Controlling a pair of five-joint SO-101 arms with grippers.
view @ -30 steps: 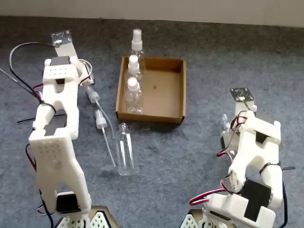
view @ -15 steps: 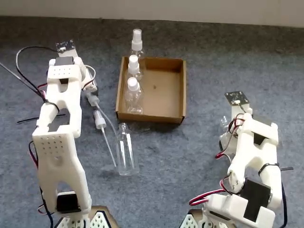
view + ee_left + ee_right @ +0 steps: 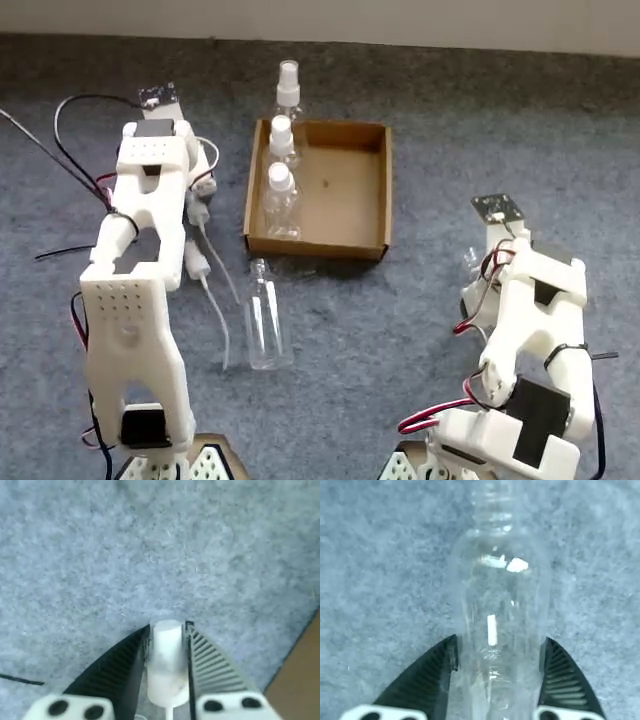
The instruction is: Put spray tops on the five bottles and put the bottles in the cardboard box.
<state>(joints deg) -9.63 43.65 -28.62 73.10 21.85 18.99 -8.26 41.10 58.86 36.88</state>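
Between the jaws of the left pincer (image 3: 168, 627), a white spray top (image 3: 166, 665) sits clamped; the right pincer (image 3: 499, 641) grips a clear, uncapped bottle (image 3: 500, 580), well apart from it. Risk ahead: the top's thin tube could miss the narrow neck, or the smooth bottle could twist in the grip during threading.

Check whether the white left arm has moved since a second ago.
Yes. In the high view the white left arm has swung sideways toward the brown cardboard box, narrowing the gap. Its gripper is shut on a white spray top.
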